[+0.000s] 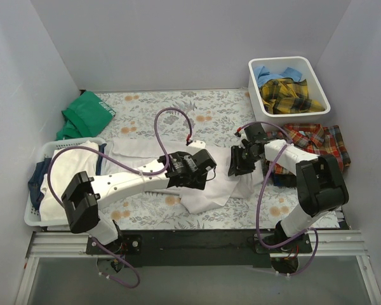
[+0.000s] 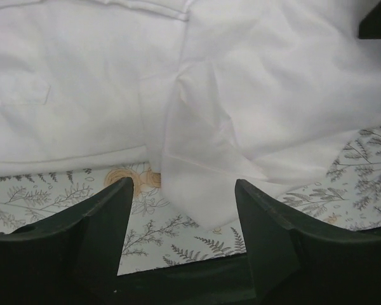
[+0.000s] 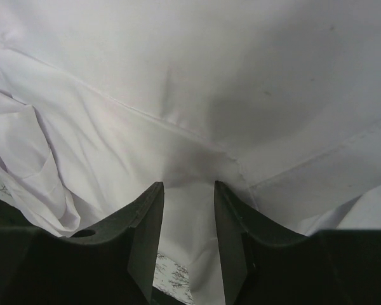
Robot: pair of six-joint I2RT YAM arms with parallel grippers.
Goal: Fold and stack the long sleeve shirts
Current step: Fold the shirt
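The large white shirt [image 1: 146, 149] lies spread and rumpled across the middle of the floral cover. My left gripper [image 1: 206, 173] is open at the shirt's near hem. In the left wrist view, the left gripper [image 2: 183, 184] straddles a loose white fold [image 2: 197, 184]. My right gripper [image 1: 235, 166] is at the shirt's right part. In its wrist view, the right gripper [image 3: 187, 185] is half open, with white cloth [image 3: 190, 95] between the fingers. The red-orange-navy plaid shirt [image 1: 317, 141] lies at the right. The yellow-dark plaid shirt [image 1: 292, 95] and the light blue shirt [image 1: 270, 73] sit in a bin.
The white bin [image 1: 322, 89] stands at the back right. A white basket [image 1: 32, 213] with white and navy clothes stands at the left edge. A green cloth [image 1: 86, 114] lies at the back left. White walls close in three sides.
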